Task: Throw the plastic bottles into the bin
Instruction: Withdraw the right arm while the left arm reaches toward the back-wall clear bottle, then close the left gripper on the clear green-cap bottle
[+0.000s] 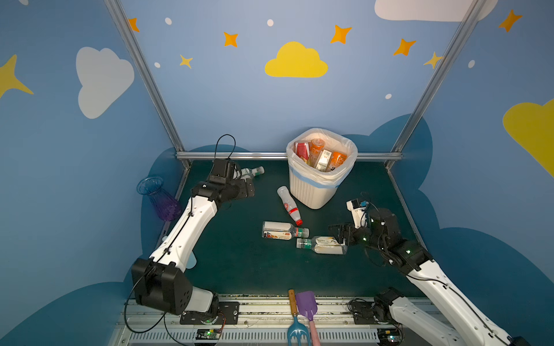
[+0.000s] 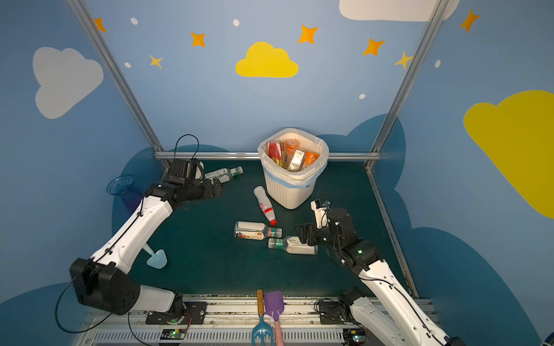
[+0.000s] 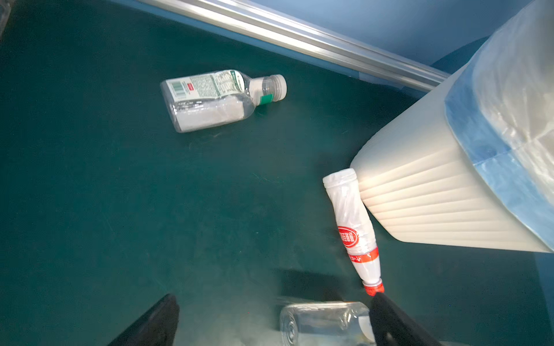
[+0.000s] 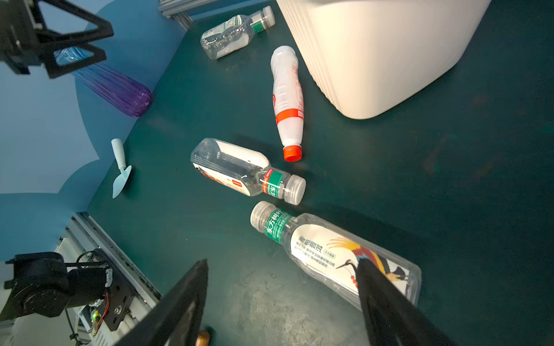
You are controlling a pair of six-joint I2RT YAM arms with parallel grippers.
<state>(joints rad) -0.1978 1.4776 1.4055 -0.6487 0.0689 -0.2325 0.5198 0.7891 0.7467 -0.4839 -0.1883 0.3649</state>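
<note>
My right gripper (image 1: 337,233), jaws apart and gripping nothing, hangs over the base end of the bird-label bottle (image 1: 322,245) lying at 6 o'clock of the bin (image 1: 311,191), seemingly lined up to pinch it crosswise; my left gripper (image 1: 250,187) hangs released.

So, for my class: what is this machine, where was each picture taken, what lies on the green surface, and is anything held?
It is two white robot arms, each ending in a two-fingered gripper. Two pictures look down from overhead; two come from cameras on the wrists. On the green table stands the bin, with bottles already inside. Four more lie loose: a back bottle, a red-capped bottle beside the bin, a clear bottle and a bird-label bottle. The left gripper and right gripper are open; nothing is held.
</note>
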